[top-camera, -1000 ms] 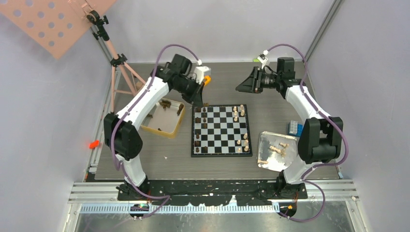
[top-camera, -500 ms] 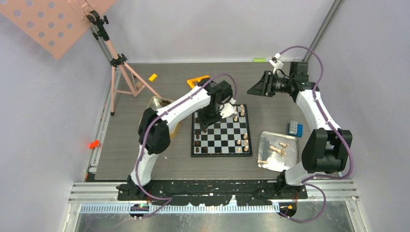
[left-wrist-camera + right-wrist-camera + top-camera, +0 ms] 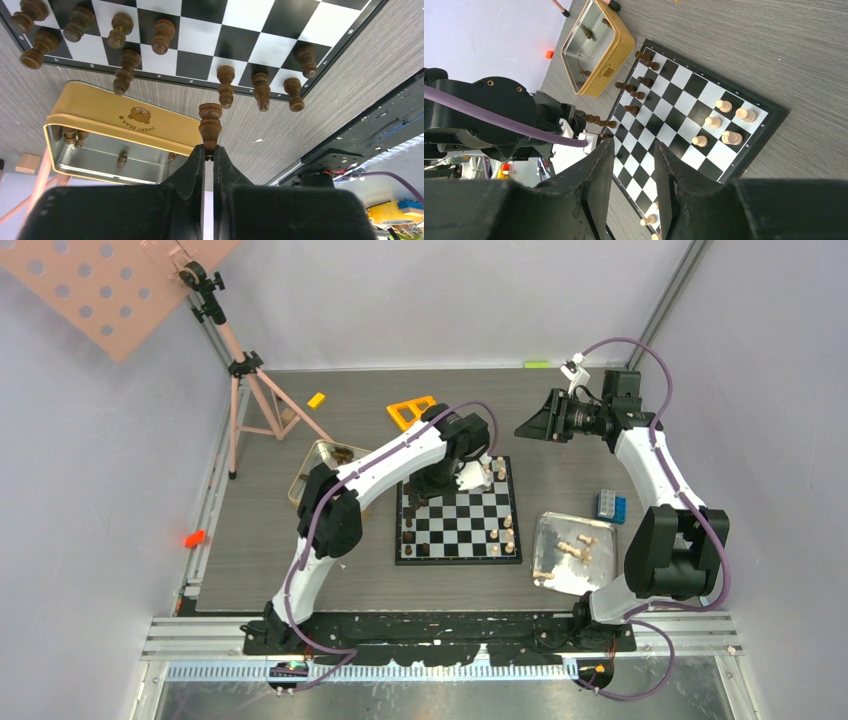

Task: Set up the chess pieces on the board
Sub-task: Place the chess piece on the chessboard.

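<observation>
The board [image 3: 460,559] lies mid-table, with dark chess pieces [image 3: 409,525] along its left side and pale ones [image 3: 507,530] along its right. My left gripper [image 3: 426,492] hangs over the board's far left part. It is shut on a dark brown piece [image 3: 210,125], whose base sticks out past the fingertips [image 3: 199,152]. In the left wrist view the gold tin [image 3: 125,117] shows below the board [image 3: 240,42]. My right gripper [image 3: 522,428] is raised past the board's far right corner. It stands open [image 3: 634,145] with nothing between its fingers.
A silver tray [image 3: 545,525] right of the board holds several pale pieces [image 3: 575,548]. The gold tin [image 3: 322,462], left of the board, holds dark pieces. A blue brick [image 3: 609,505], an orange triangle [image 3: 410,410], an orange block [image 3: 316,399] and a tripod [image 3: 245,390] stand around.
My left arm came down over the board's far left part. The right arm drew back a little to the right.
</observation>
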You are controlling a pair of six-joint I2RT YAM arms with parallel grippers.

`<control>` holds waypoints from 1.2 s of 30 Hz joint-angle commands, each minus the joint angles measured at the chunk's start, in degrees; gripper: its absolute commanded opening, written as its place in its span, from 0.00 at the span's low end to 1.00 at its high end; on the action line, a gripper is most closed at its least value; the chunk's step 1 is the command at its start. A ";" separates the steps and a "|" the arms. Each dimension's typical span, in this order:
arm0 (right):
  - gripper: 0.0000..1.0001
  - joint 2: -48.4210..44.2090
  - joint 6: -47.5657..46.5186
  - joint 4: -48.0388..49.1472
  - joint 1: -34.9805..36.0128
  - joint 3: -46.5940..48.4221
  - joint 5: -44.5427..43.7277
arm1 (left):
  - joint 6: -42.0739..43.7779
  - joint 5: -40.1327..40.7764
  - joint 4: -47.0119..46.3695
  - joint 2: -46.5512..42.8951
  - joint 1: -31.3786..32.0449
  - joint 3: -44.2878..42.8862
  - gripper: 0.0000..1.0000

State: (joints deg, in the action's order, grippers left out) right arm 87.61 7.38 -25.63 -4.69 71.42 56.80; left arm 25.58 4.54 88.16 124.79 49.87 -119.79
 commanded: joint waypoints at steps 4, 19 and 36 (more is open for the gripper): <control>0.41 -0.80 -0.96 0.58 -0.15 0.03 0.41 | 4.03 4.30 3.30 1.25 -0.91 -5.22 0.00; 0.41 0.84 -1.31 0.42 -0.14 0.08 0.59 | 8.37 3.27 7.97 11.28 -9.35 -19.93 0.00; 0.40 1.34 -1.57 -0.13 -0.15 0.19 0.68 | 10.08 2.31 5.36 15.84 -11.63 -20.05 0.00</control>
State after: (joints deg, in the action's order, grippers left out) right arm 89.19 7.16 -25.82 -4.69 71.29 56.84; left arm 34.00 7.46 88.60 139.22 38.24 -137.78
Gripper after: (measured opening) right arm 0.407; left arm 0.036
